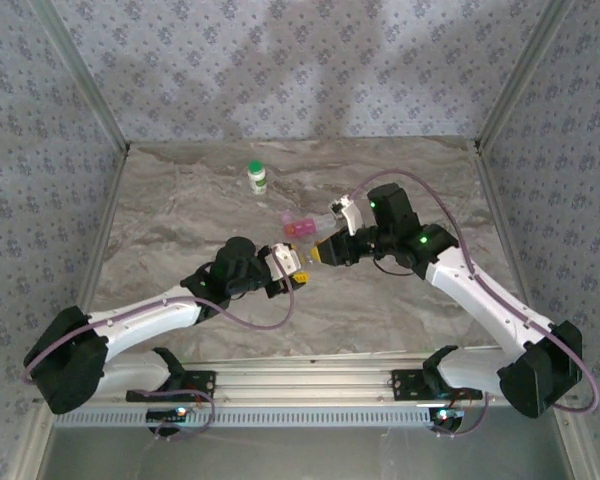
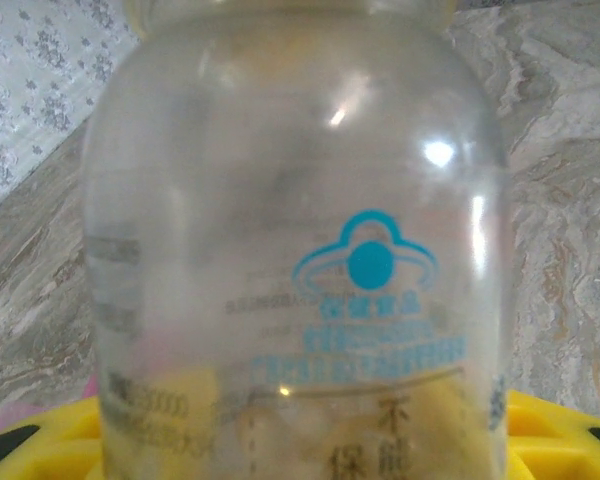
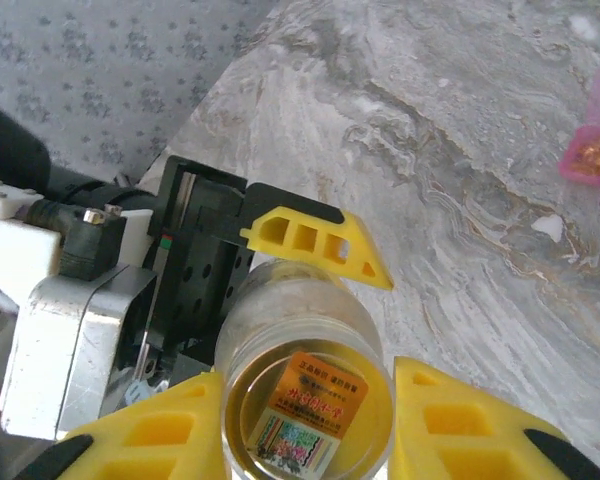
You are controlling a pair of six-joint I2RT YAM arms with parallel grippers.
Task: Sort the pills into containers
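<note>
A clear amber-tinted vial (image 1: 306, 264) hangs above the table's middle, held between both arms. My left gripper (image 1: 286, 266) is shut on the vial's body (image 2: 300, 250), which stands right in front of its camera with the yellow fingers (image 2: 555, 430) low at either side. My right gripper (image 3: 305, 425) is shut on the vial's capped end (image 3: 305, 405), where an orange sticker shows; one left finger (image 3: 310, 240) lies against the far side. The pink-and-clear pill case (image 1: 298, 228) lies just behind, with something orange inside (image 3: 592, 152). The white bottle with green cap (image 1: 257, 177) stands further back.
The grey marbled table (image 1: 180, 220) is walled by patterned panels at the back and both sides. A small white speck (image 3: 548, 228) lies on the table near the pink case. The arms' bases and a metal rail (image 1: 300, 380) run along the near edge.
</note>
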